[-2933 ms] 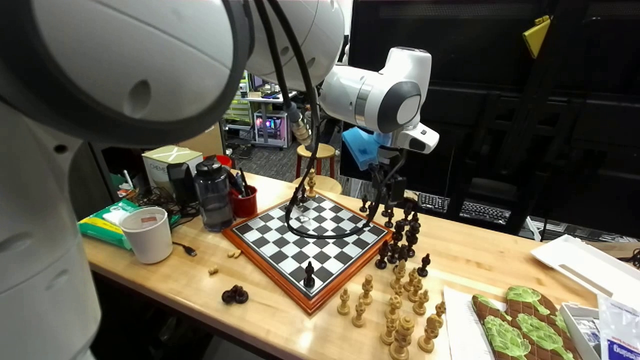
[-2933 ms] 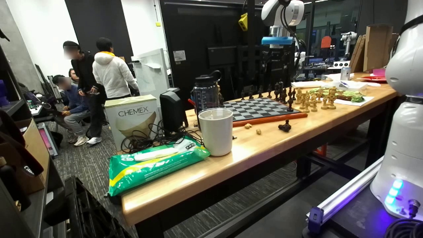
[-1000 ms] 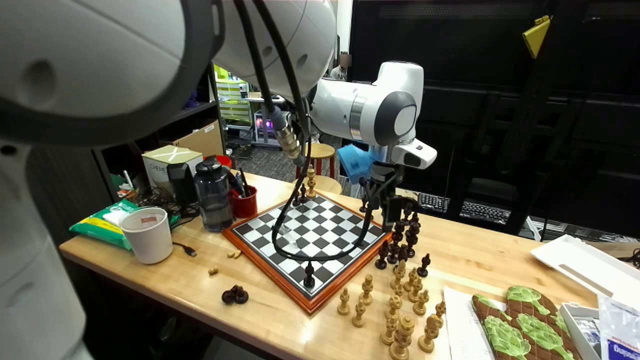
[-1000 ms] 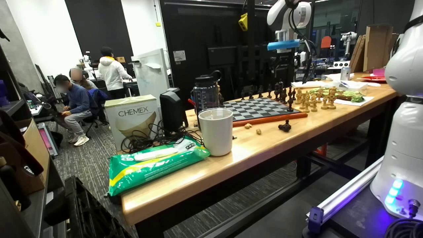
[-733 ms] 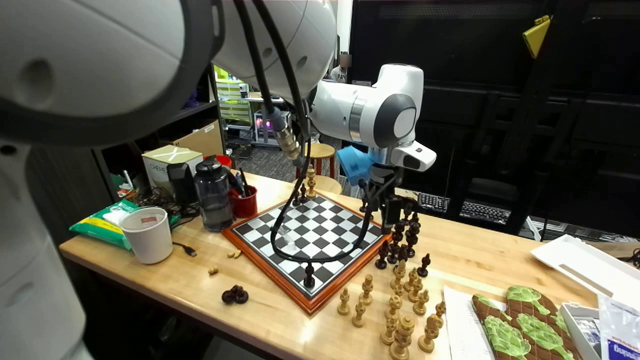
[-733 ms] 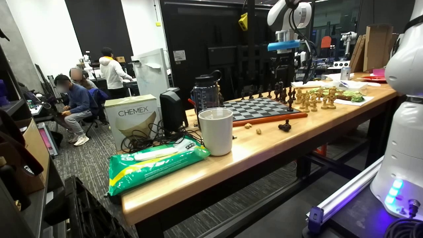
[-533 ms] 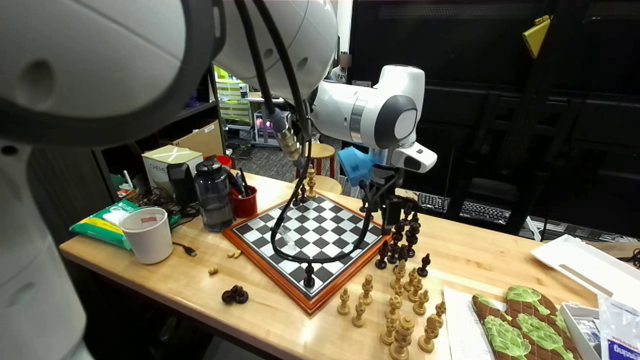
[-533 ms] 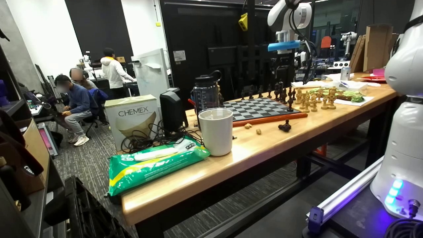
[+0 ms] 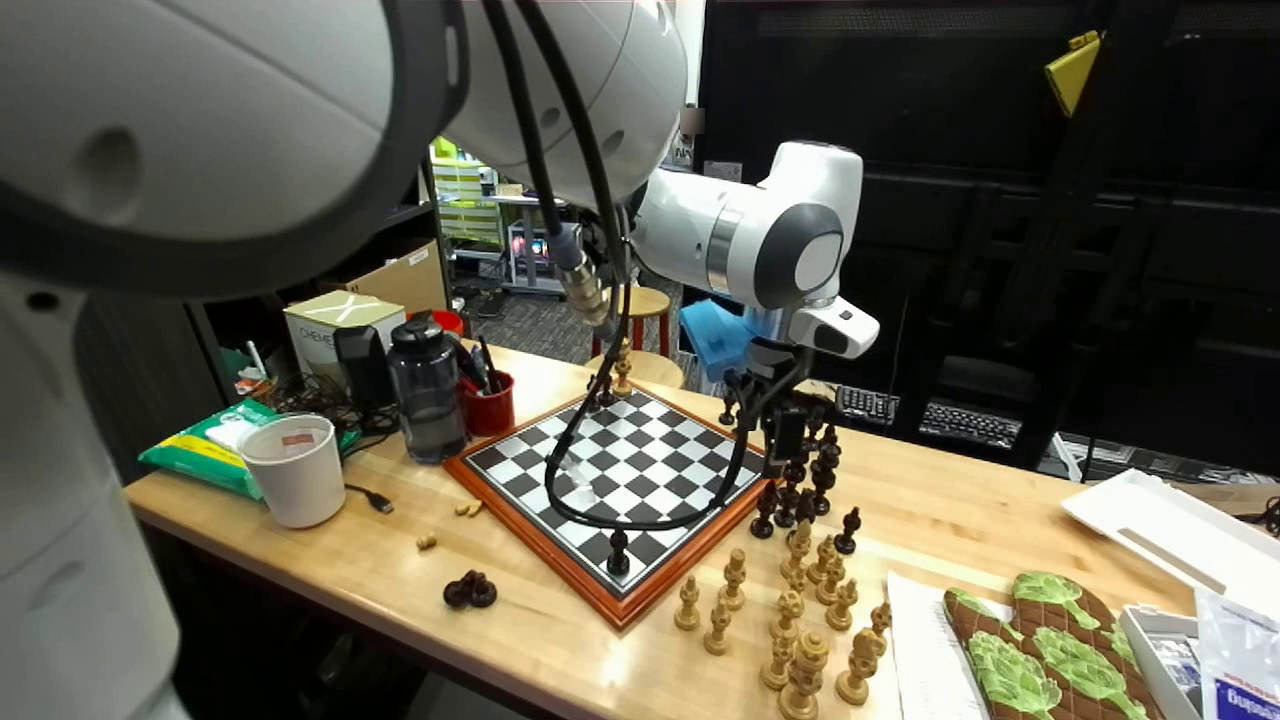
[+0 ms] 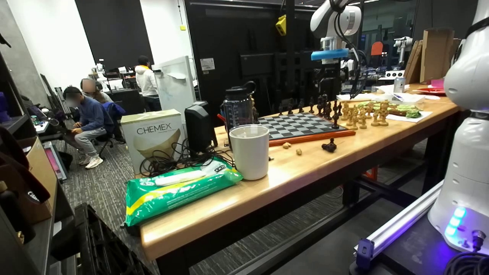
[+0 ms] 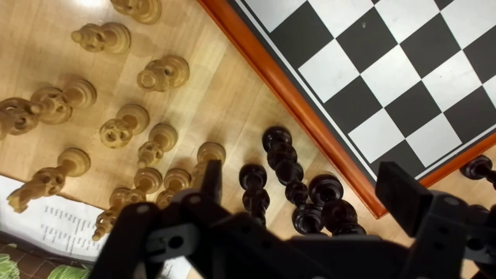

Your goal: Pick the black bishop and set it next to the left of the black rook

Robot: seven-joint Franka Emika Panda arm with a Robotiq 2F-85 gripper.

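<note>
My gripper is open and empty, above the group of black pieces beside the chessboard. In the wrist view, a tall black piece with a narrow tip lies between the fingers, with another black piece left of it and several more partly hidden by the gripper. I cannot tell for certain which is the bishop. In both exterior views, a single black piece stands upright on the board's near corner; it is too small to tell whether it is the rook. The gripper hangs over the board's right corner.
Several light wooden pieces stand beside the black group. A fallen dark piece lies on the table before the board. A white cup, a bottle and a red pen cup stand left. An oven mitt lies right.
My arm and gripper have come down toward the black pieces over the last three seconds. In the last half second they moved slightly lower and right in an exterior view. The chess pieces have not moved.
</note>
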